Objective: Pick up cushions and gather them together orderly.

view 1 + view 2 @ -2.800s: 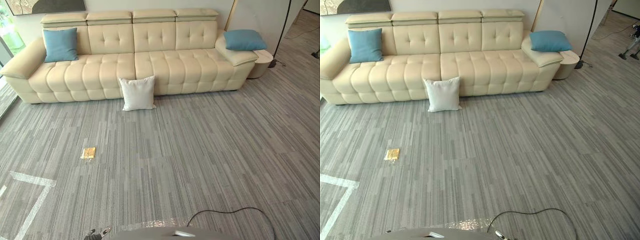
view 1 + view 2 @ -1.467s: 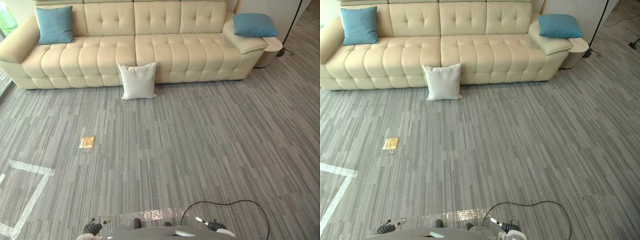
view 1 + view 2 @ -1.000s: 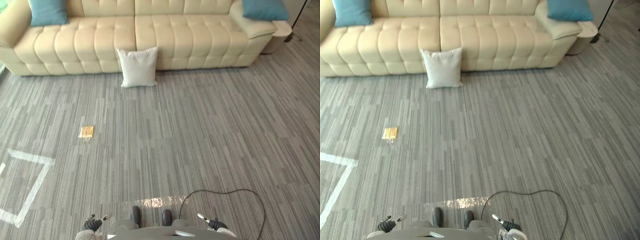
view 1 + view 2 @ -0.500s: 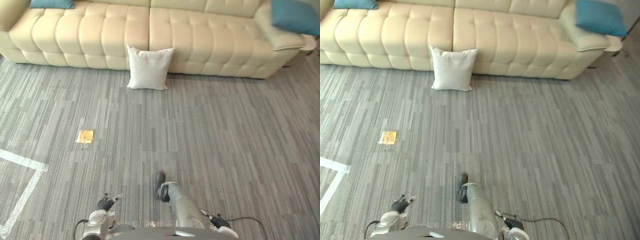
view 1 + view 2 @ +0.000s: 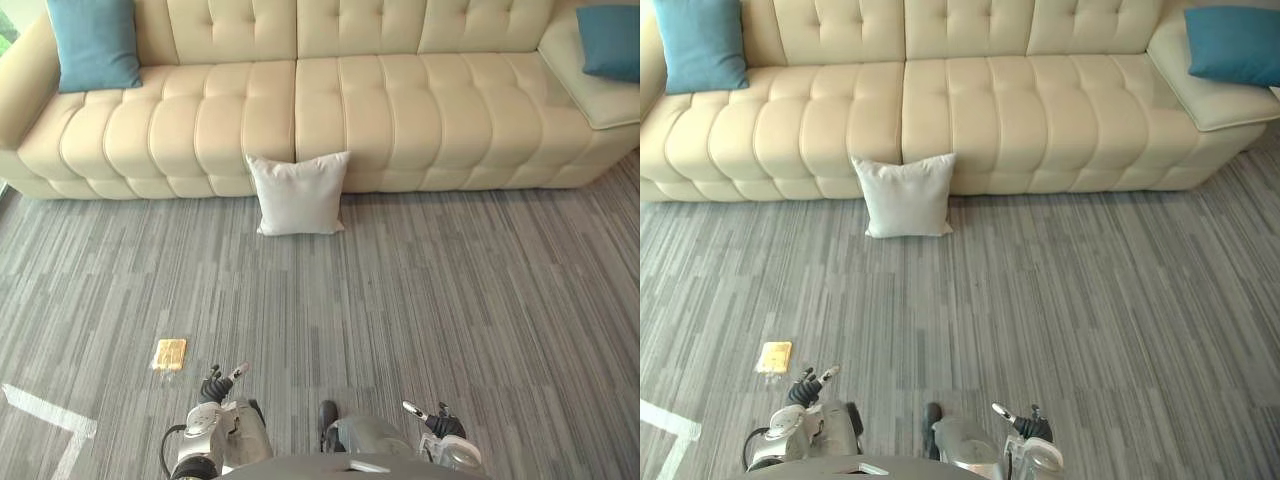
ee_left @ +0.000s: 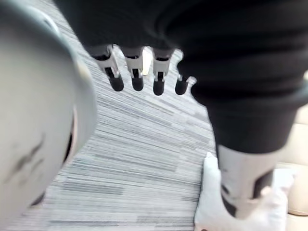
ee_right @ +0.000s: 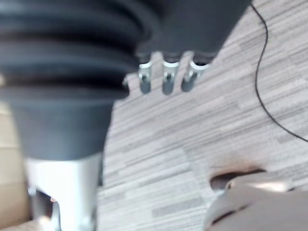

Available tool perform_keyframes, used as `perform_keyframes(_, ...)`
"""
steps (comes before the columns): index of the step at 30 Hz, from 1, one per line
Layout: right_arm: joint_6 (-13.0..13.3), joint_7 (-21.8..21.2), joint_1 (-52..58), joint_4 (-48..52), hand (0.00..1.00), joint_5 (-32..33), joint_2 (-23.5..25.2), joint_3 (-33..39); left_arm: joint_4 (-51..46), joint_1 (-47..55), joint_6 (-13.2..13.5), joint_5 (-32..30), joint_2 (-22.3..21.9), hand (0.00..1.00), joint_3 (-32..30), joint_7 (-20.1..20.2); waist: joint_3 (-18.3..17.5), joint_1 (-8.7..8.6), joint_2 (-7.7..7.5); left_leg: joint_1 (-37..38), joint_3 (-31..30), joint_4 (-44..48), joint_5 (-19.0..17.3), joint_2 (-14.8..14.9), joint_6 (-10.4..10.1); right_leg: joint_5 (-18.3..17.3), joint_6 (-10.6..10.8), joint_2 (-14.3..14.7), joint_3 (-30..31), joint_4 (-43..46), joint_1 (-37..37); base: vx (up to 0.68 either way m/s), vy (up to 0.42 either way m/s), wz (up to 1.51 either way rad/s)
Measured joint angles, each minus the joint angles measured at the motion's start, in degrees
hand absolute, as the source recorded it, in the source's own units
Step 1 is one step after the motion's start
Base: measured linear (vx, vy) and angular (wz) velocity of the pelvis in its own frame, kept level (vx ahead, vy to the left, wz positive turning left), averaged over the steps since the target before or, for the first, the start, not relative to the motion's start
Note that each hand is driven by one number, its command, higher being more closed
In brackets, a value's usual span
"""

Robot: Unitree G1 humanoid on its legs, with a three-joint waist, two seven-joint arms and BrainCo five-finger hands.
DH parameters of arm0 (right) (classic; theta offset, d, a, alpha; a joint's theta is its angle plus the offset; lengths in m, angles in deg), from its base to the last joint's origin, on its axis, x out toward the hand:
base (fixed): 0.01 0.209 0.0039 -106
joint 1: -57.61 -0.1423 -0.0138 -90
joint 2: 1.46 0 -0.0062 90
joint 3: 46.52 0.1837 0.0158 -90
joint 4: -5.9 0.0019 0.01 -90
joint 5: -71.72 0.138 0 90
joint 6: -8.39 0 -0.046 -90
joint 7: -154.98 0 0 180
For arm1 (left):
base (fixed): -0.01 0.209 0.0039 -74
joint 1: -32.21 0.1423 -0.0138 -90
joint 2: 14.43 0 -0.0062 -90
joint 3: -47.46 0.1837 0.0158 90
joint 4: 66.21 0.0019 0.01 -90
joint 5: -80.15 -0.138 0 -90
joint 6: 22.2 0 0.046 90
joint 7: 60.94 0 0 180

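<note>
- Sofa (image 5: 380, 110): cream, tufted, spans the far side of the scene; grey striped carpet (image 5: 480, 300) lies in front of it.
- White tape line (image 5: 45, 410): marked on the carpet at the near left, well apart from the sofa.
- Left blue cushion (image 5: 95, 45): stands upright on the sofa seat at its left end, leaning against the backrest beside the armrest.
- Yellow flat object (image 5: 169, 353): lies on the carpet, near the left hand and between the tape line and that hand.
- Left hand (image 5: 215, 385): hangs low at the near edge, above the carpet; in its wrist view the fingers (image 6: 137, 79) hang loosely extended in a row with the thumb apart, and nothing is held.
- White cushion (image 5: 297, 194): stands on the carpet, upright, leaning against the front of the sofa near its middle; neither hand touches it.
- Right hand (image 5: 438, 420): hangs low at the near edge, right of centre; in its wrist view the fingers (image 7: 166, 82) are relaxed and empty.
- Right blue cushion (image 5: 610, 40): lies on the sofa's broad right armrest, well apart from the other two cushions.
</note>
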Motion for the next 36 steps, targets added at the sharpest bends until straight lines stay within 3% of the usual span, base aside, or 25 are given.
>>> perform_keyframes(3,-0.02,-0.05,-0.85,-0.06,0.0,0.6,1.4,-0.68,-0.09,-0.59,0.55,0.34,0.23,0.0,0.14,-0.02,0.03,1.63,-1.09,-2.57,0.26,-19.91,-0.99,-4.34,-0.26,-1.22,1.68,-2.11,1.73,-2.66,5.23,0.4,0.167,-0.23)
perform_keyframes(6,0.16,-0.09,-1.63,0.03,0.0,0.52,3.27,-0.86,-0.04,-0.62,1.12,0.38,0.2,0.0,0.46,-0.03,-0.81,2.74,-1.73,-3.72,-0.21,-36.0,2.81,-7.32,-1.57,-3.11,4.28,-4.53,3.82,-5.0,8.24,0.38,0.217,-0.37)
perform_keyframes(7,0.13,-0.1,-1.76,-0.08,0.0,0.54,3.02,-2.12,0.01,-0.46,1.07,0.39,0.23,0.0,0.63,-0.04,-1.21,2.88,-1.37,-3.98,-0.64,-39.33,4.12,-7.22,-1.32,-4.42,5.48,-4.91,4.88,-5.41,9.28,0.45,0.33,-0.5)
perform_keyframes(8,0.06,-0.09,-1.65,-0.13,0.0,0.55,3.38,-2.54,0.02,-0.11,1.05,0.49,0.43,0.0,0.5,-0.01,-1.96,2.95,-1.95,-4.05,-0.84,-38.23,8.32,-7.6,0.18,-6.33,6.4,-6.11,6.25,-5.16,10.35,0.48,0.379,-0.64)
perform_keyframes(9,0.01,-0.1,-1.17,-0.22,0.0,0.53,3.91,-2.56,0.09,0.61,0.94,0.69,1.29,0.0,0.43,0.0,-3.64,3.14,-3.24,-4.17,-0.11,-35.69,9.57,-8.39,1.17,-7.48,6.45,-7.85,7.82,-4.1,10.62,0.62,0.465,-0.71)
perform_keyframes(11,0.04,-0.21,-1.14,-0.57,0.0,0.41,5.7,-2.71,0.19,1.71,0.93,0.85,2.7,0.0,0.53,-0.03,-5.31,3.39,-5.6,-2.8,2.48,-33.3,7.4,-9.03,2.6,-7.6,6.83,-9.9,9.62,4.0,7.5,0.54,0.372,-0.67)
perform_keyframes(12,0.07,-0.29,-1.17,-0.53,0.0,0.36,6.34,-2.82,0.78,1.67,0.87,0.85,3.57,0.0,0.96,-0.03,-5.72,3.18,-6.72,-0.72,3.75,-33.2,5.89,-10.04,3.39,-6.84,8.4,-11.24,9.59,12.02,4.68,0.42,0.29,-0.43)
perform_keyframes(13,0.08,-0.33,-1.26,-0.46,0.0,0.34,6.4,-2.84,1.43,1.57,0.62,0.85,4.0,0.0,1.59,-0.01,-5.71,3.04,-6.98,1.09,4.27,-32.92,4.61,-10.53,4.12,-5.25,10.69,-12.11,9.56,19.26,2.27,0.6,0.405,-0.23)
perform_keyframes(14,0.3,-0.37,-1.3,-0.15,0.0,0.33,6.31,-2.91,2.65,1.55,0.18,0.85,4.44,0.0,3.0,-0.01,-5.48,2.34,-6.63,5.44,5.3,-32.66,1.95,-11.44,4.96,-1.78,14.23,-13.47,9.77,33.52,-2.23,0.48,0.307,-0.11)
perform_keyframes(15,0.33,-0.39,-1.32,-0.08,0.0,0.32,6.29,-2.99,2.93,1.57,0.06,0.86,4.47,0.0,3.49,-0.01,-5.47,2.28,-6.59,7.27,5.59,-32.79,1.0,-11.8,5.02,-1.12,14.8,-13.92,9.48,38.91,-4.13,0.53,0.311,-0.1)
perform_keyframes(16,0.43,-0.45,-1.55,-0.05,0.0,0.31,6.34,-3.09,3.31,1.64,0.0,0.86,4.45,0.0,3.7,-0.01,-5.39,2.34,-6.34,10.02,6.15,-33.19,-0.3,-12.14,4.92,-0.8,14.68,-14.48,8.65,45.03,-7.15,0.47,0.196,-0.14)
perform_keyframes(17,0.63,-0.51,-1.84,-0.01,0.0,0.31,6.48,-3.12,3.44,1.63,-0.45,0.86,4.37,0.0,3.66,-0.02,-5.49,2.3,-6.48,13.76,6.68,-35.07,-1.63,-12.62,4.64,-1.59,13.08,-15.03,6.21,48.95,-11.36,0.38,0.149,-0.16)
perform_keyframes(18,0.68,-0.52,-1.87,0.02,0.0,0.3,6.47,-3.12,3.46,1.61,-0.51,0.88,4.29,0.0,3.67,-0.02,-5.51,2.25,-6.45,15.12,6.87,-36.02,-1.87,-12.66,4.46,-2.06,12.45,-15.0,5.12,48.88,-12.76,0.34,0.104,-0.11)
perform_keyframes(20,0.84,-0.52,-1.95,0.49,0.0,0.31,6.34,-3.06,3.53,1.61,-0.53,0.94,4.14,0.0,3.67,0.0,-5.53,1.65,-6.31,18.06,6.92,-38.27,-2.43,-12.65,3.97,-3.49,11.47,-14.68,1.2,45.65,-16.08,0.25,0.037,-0.04)
perform_keyframes(23,0.77,-0.51,-2.4,-0.01,0.0,0.31,5.49,-2.92,4.9,1.47,-0.58,0.95,3.98,0.0,3.29,-0.01,-5.41,0.94,-5.91,23.36,7.04,-42.12,-2.98,-12.64,2.99,-4.59,9.88,-12.18,-3.72,30.55,-19.72,0.33,-0.035,0.03)
perform_keyframes(24,0.74,-0.52,-2.44,-0.02,0.0,0.32,5.07,-2.9,5.18,1.27,-0.59,0.93,3.59,0.0,3.29,0.0,-5.25,0.8,-5.55,25.13,6.8,-43.24,-3.78,-12.61,2.22,-2.8,8.88,-10.49,-3.78,22.02,-20.75,0.42,-0.109,0.13)
perform_keyframes(26,0.44,-0.53,-2.29,-0.05,0.0,0.69,4.01,-2.43,6.81,-0.01,-0.52,0.82,2.32,0.0,3.29,0.08,-4.38,0.2,-4.13,28.32,4.74,-43.74,-6.92,-12.65,0.47,4.33,8.11,-8.98,-3.06,6.41,-21.42,0.48,-0.158,0.41)
perform_keyframes(27,0.53,-0.61,-2.15,0.02,0.0,0.91,3.88,-1.71,7.02,-0.11,-0.52,0.81,2.09,0.0,3.29,0.1,-4.2,-0.03,-3.82,28.91,4.06,-43.73,-7.73,-12.68,-0.01,5.38,8.14,-9.01,-2.73,4.78,-21.35,0.47,-0.209,0.6)
perform_keyframes(29,0.65,-0.75,-2.07,0.45,0.0,0.99,3.43,-1.39,7.97,-0.19,-0.53,0.81,1.36,0.0,3.31,0.38,-4.13,-1.03,-2.79,31.71,0.48,-43.83,-10.59,-12.63,-1.18,10.93,7.58,-8.84,-1.04,5.86,-21.18,0.51,-0.237,0.68)
perform_keyframes(30,0.71,-1.21,-1.91,1.01,0.0,0.96,2.77,-1.09,9.38,-0.42,-0.55,0.68,0.4,0.0,3.34,0.98,-4.56,-1.43,-1.28,33.6,-3.35,-44.99,-11.76,-12.05,-0.16,9.92,5.97,-8.16,-1.55,11.91,-21.62,0.59,-0.237,0.88)
perform_keyframes(31,0.69,-1.26,-1.95,1.54,0.0,0.67,2.09,-0.53,9.84,-0.62,-0.48,0.29,-0.91,0.0,3.97,1.61,-4.82,-0.9,0.49,33.9,-7.49,-44.31,-10.69,-11.28,0.18,5.86,5.25,-7.72,-2.98,15.73,-22.25,0.57,-0.22,0.78)
perform_keyframes(32,0.66,-1.41,-2.24,1.56,0.0,0.43,2.07,-0.35,9.7,-0.59,-0.47,-0.12,-0.82,0.0,4.25,2.08,-4.84,-0.56,1.2,33.03,-9.67,-41.66,-9.58,-10.87,-0.19,4.06,4.59,-7.68,-3.71,17.68,-22.35,0.57,-0.252,0.59)
perform_keyframes(34,0.36,-1.59,-2.29,1.52,0.0,0.43,1.76,-0.32,9.13,-0.4,-0.52,-0.24,-0.87,0.0,2.92,2.19,-4.67,-1.08,1.68,26.38,-14.42,-26.94,-5.97,-8.86,-2.9,-0.03,3.54,-7.66,-6.51,19.05,-19.93,0.55,-0.259,0.61)
perform_keyframes(35,0.08,-1.48,-2.17,1.46,0.0,0.5,1.78,-0.27,7.98,-0.49,-0.59,-0.14,-0.97,0.0,1.47,2.18,-4.39,-0.97,2.12,21.38,-16.23,-13.86,-0.74,-7.31,-5.42,-1.61,2.66,-7.37,-7.89,18.44,-16.4,0.52,-0.189,0.45)
perform_keyframes(36,0.01,-1.42,-2.12,1.3,0.0,0.51,1.76,-0.27,7.26,-0.36,-0.62,-0.13,-1.0,0.0,0.97,2.2,-4.29,-0.76,2.07,19.54,-16.04,-8.12,0.49,-6.43,-6.26,-2.27,2.34,-7.02,-8.25,17.89,-14.79,0.57,-0.173,0.16)
